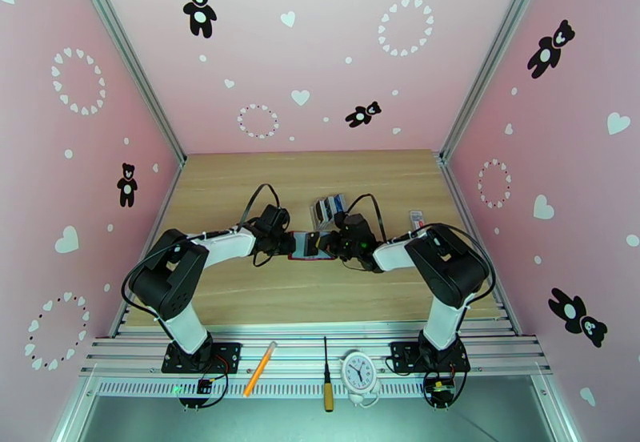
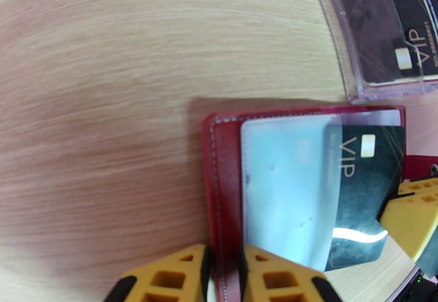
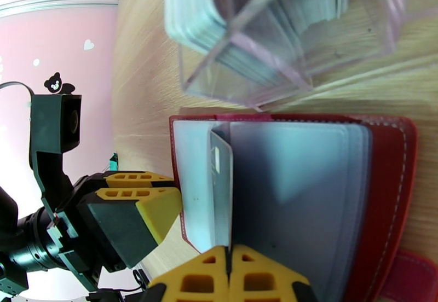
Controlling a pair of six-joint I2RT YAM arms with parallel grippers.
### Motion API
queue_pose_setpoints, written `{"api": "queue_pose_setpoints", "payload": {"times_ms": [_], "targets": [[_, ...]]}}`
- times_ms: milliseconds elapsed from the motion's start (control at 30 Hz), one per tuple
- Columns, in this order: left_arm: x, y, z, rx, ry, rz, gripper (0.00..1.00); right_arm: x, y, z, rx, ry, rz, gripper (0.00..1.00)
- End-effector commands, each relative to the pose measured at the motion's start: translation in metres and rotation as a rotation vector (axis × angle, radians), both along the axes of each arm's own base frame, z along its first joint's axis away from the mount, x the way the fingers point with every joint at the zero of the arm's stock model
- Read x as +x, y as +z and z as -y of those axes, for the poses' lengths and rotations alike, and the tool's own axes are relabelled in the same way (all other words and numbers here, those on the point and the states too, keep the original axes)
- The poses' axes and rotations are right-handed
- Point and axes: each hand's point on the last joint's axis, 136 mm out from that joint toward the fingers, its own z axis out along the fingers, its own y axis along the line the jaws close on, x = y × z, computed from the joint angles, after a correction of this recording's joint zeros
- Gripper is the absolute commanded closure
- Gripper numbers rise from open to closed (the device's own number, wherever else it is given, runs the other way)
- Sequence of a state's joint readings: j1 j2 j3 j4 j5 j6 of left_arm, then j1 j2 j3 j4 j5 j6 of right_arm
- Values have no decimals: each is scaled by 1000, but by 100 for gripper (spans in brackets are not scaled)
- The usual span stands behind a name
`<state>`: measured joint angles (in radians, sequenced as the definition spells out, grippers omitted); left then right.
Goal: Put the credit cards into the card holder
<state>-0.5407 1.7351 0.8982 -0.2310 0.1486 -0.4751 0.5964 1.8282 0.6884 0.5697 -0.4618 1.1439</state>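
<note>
On my left wrist feed I read "VIP" in pale gold letters on the dark card lying partly under a clear pocket sheet of the card holder. The same "VIP" stands on a second dark card in the clear stand. The fine print beside each is too small to read. I cannot make out the numerals on the clock.

White-and-black arms, black cables, yellow-fingered tools.
</note>
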Motion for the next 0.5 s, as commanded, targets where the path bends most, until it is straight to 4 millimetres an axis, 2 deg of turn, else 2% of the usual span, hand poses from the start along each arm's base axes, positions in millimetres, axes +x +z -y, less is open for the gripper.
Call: {"api": "queue_pose_setpoints", "payload": {"times_ms": [0,300,467], "targets": [[-27,-15,-2,19,-20,-88,76,-11,-19,0,-49,26,-59,100],[-27,-15,-2,17,-21,-89,76,-12,-22,0,-67,39,-71,100],[-27,-14,-2,21,-22,-86,76,-11,-20,4,-121,43,-68,90]]}}
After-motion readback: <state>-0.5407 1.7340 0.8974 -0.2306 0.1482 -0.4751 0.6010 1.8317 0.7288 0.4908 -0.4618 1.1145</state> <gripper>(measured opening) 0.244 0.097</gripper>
